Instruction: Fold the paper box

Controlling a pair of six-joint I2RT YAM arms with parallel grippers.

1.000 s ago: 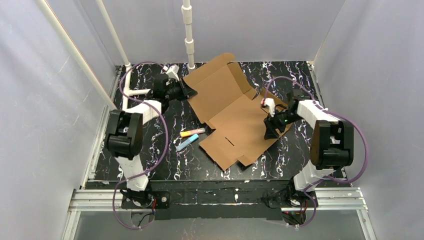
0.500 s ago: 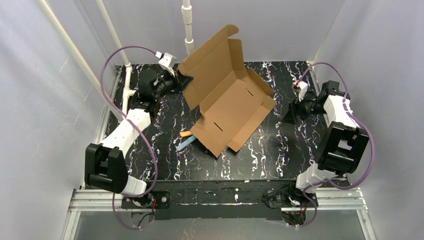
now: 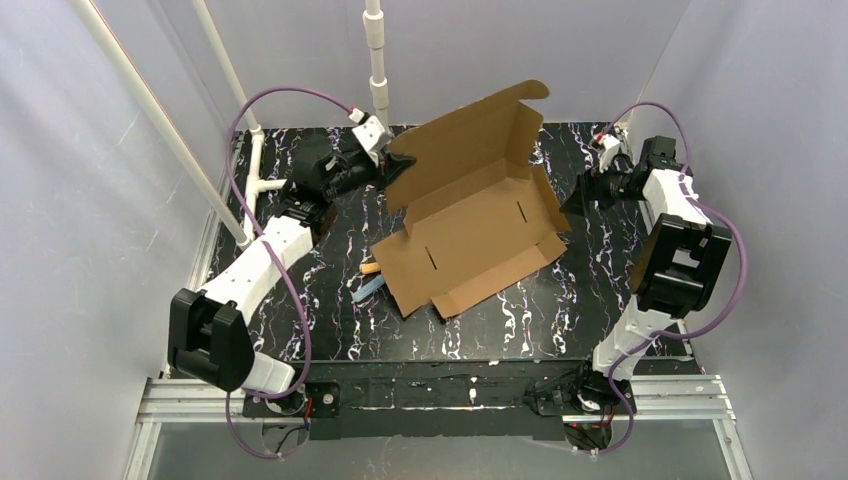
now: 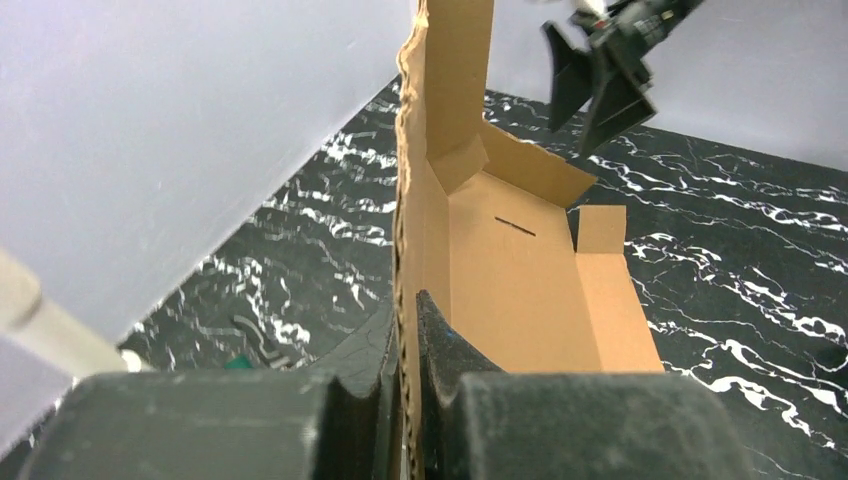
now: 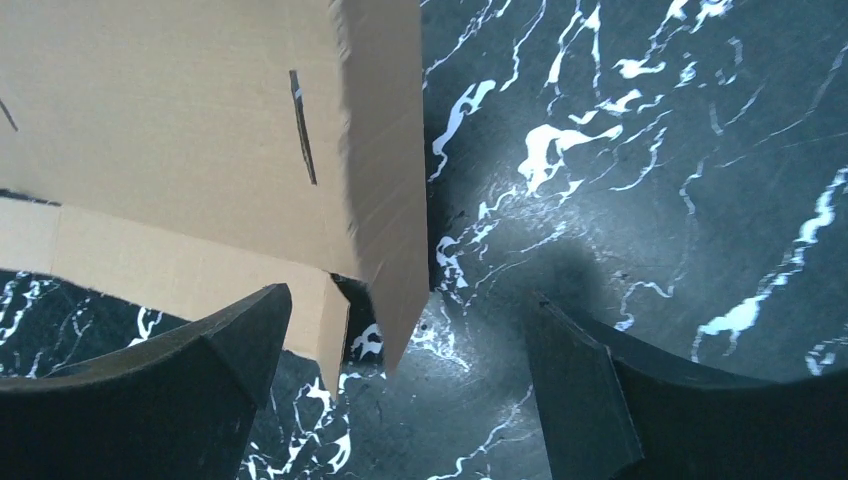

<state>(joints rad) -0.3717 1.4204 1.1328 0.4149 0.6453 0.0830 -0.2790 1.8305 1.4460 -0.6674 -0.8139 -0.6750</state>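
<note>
With the paper box (image 3: pixel 470 240) sat in the middle of the bench (image 3: pixel 560 320), raised lid panel pinched in the closed left jaws, its right-hand wall is best straddled squarely by the wide-open, empty right jaws before they're closed, imo.

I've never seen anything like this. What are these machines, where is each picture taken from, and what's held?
These are two robot arms bolted to the near edge of a black table. The wide picture looks down from above. The other two come from a camera on each wrist, showing that arm's own fingers. The left gripper is shut on an edge of the paper box, holding that side up. The right gripper is open near the box's opposite corner, holding nothing. An orange marker and a blue marker lie on the table, partly hidden by the box.
</note>
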